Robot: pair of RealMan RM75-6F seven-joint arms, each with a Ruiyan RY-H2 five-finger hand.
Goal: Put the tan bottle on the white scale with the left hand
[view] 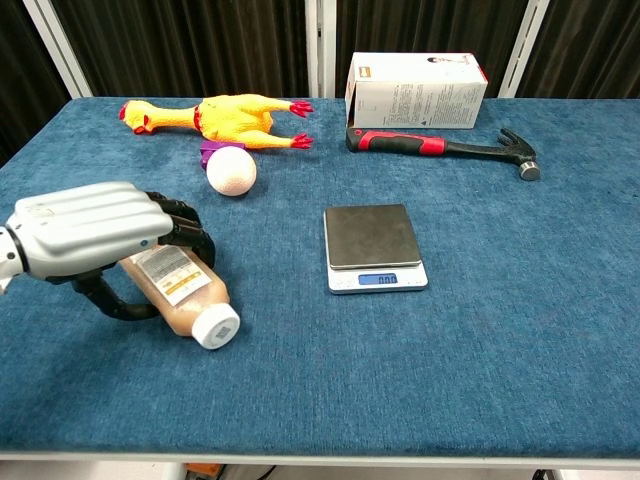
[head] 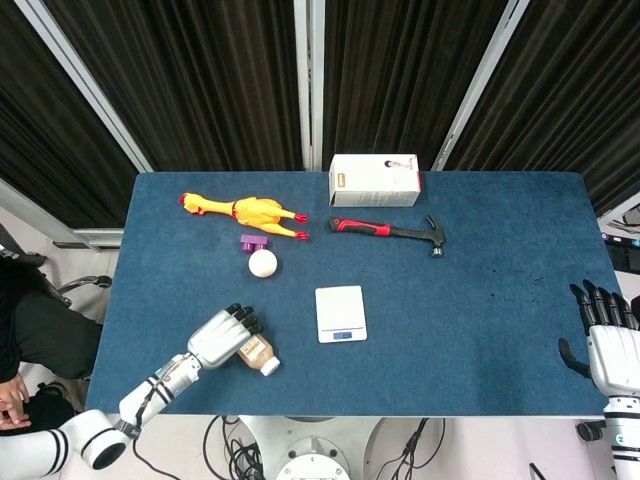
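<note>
The tan bottle point(view: 185, 295) with a white cap lies on its side on the blue table, cap toward the front; in the head view the tan bottle point(head: 256, 354) is at the front left. My left hand point(view: 100, 240) lies over its base end, fingers curled over the far side and thumb against the near side, gripping it. The same left hand point(head: 222, 338) shows in the head view. The white scale point(view: 373, 245) stands right of the bottle, its platform bare; the head view shows the white scale point(head: 340, 313) at the table's centre. My right hand point(head: 606, 338) hangs open off the right edge.
At the back lie a yellow rubber chicken point(view: 218, 115), a purple block point(view: 211, 153) and a white ball point(view: 232, 170). A red-handled hammer point(view: 440, 148) and a white box point(view: 416, 90) sit at the back right. Bare blue cloth point(view: 520, 300) spreads right of the scale.
</note>
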